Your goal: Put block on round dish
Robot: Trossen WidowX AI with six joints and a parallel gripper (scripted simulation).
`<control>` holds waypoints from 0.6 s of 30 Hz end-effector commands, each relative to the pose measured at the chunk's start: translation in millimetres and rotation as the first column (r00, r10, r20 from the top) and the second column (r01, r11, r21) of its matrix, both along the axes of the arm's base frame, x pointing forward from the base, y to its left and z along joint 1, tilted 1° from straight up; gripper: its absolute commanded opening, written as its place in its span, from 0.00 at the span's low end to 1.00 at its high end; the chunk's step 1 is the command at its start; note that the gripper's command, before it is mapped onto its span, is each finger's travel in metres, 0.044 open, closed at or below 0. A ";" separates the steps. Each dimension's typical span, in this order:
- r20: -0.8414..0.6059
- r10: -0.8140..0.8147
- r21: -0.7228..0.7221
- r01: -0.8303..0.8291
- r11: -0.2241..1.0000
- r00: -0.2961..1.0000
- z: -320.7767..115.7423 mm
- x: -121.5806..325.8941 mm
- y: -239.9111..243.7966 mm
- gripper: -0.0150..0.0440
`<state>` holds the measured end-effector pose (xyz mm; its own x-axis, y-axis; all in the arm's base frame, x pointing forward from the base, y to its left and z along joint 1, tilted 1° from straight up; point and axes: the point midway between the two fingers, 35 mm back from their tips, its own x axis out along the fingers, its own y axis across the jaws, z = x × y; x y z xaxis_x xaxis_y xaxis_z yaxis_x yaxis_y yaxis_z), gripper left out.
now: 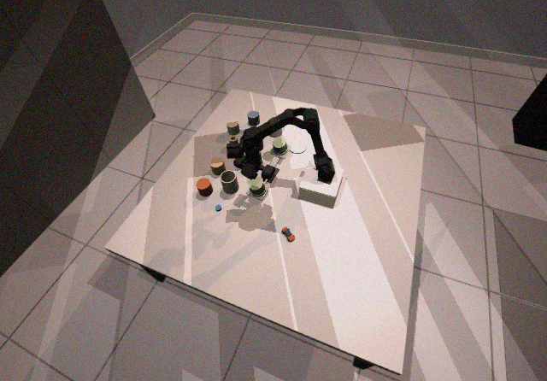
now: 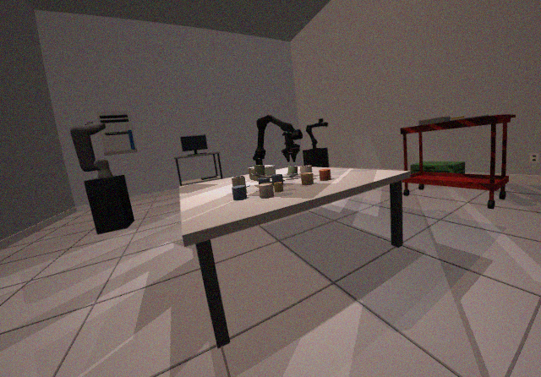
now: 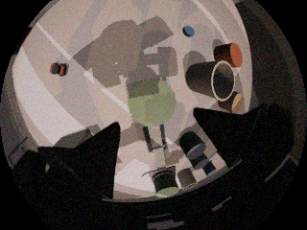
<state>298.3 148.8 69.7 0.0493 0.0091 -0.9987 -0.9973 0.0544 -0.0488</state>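
Green lid-like top facing the wrist camera, the near cup sits under the gripper, whose fingers stand wide apart with nothing between them! The block is nowhere to be seen; presumably it's under one of the two green cups, and I can't judge the tilt of the balance from here. That's the big danger: misread the tilt, lift the wrong cup, and it's all over. Down at the far end stands the other cup, close to the round dish, so a careless swing on the way to the dish could knock it. An off-centre descent could land a finger on the near cup's top, and the tall grey pot beside it leaves little room for a spread finger; lifting might rock the beam, too
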 end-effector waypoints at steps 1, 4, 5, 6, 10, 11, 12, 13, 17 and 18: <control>-0.011 0.016 0.000 -0.016 1.000 1.000 -7.5 0.8 1.9 1.00; -0.011 0.016 0.000 -0.016 1.000 1.000 -17.8 1.1 2.0 1.00; -0.011 0.016 0.000 -0.016 1.000 1.000 -17.8 1.1 2.0 1.00; -0.011 0.016 0.000 -0.016 1.000 1.000 -17.8 1.1 2.0 1.00; -0.011 0.016 0.000 -0.016 1.000 1.000 -18.8 1.2 2.1 1.00; -0.011 0.016 0.000 -0.016 1.000 1.000 -20.2 1.4 2.1 1.00; -0.011 0.016 0.000 -0.016 1.000 1.000 -21.8 1.6 2.2 1.00; -0.011 0.016 0.000 -0.016 1.000 1.000 -23.5 1.8 2.3 1.00; -0.011 0.016 0.000 -0.016 1.000 1.000 -30.0 2.4 2.5 1.00; -0.011 0.016 0.000 -0.016 1.000 1.000 -31.7 2.5 2.6 1.00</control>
